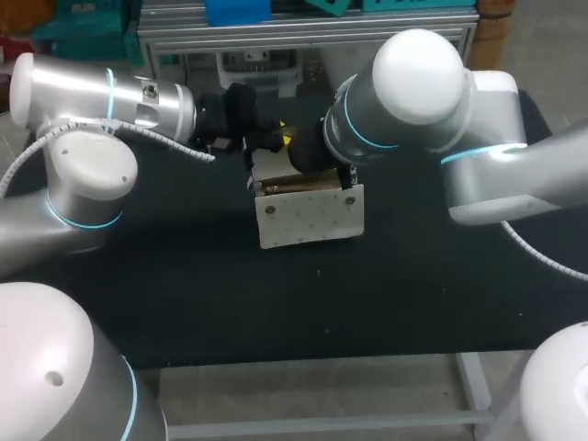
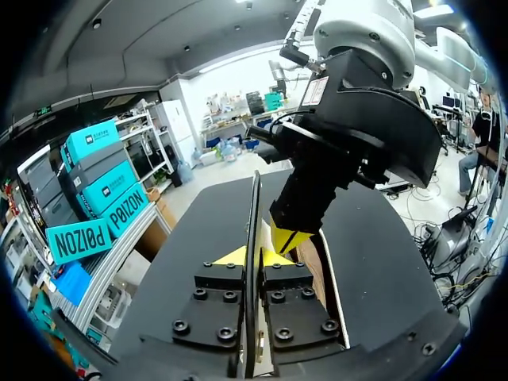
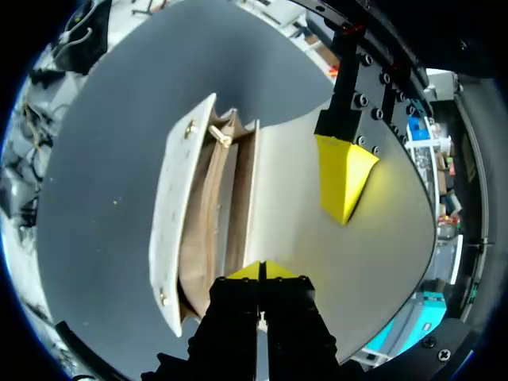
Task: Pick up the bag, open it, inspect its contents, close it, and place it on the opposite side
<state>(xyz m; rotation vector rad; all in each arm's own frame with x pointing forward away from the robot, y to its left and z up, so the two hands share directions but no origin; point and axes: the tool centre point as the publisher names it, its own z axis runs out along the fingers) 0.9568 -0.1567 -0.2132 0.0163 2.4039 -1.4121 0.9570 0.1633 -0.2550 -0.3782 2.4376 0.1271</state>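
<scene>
A white dotted bag [image 1: 308, 216] stands on the black table [image 1: 276, 303] with its flap lifted. In the right wrist view its tan inside [image 3: 210, 230] lies open between the front wall [image 3: 168, 230] and the white flap [image 3: 290, 198]. My left gripper [image 2: 252, 258] is shut on the flap's thin edge [image 2: 254, 214], seen edge-on between its fingers. My right gripper [image 3: 259, 270] is shut at the bag's rim, where the flap joins the body. Its yellow tips [image 2: 284, 236] point down just ahead of my left gripper. In the head view the left gripper is in plain view, the right one mostly hidden by the right arm [image 1: 404, 92].
Bare black table surrounds the bag on all sides. The table's front edge [image 1: 303, 360] runs below the bag, and an aluminium frame [image 1: 303, 32] lines the far edge.
</scene>
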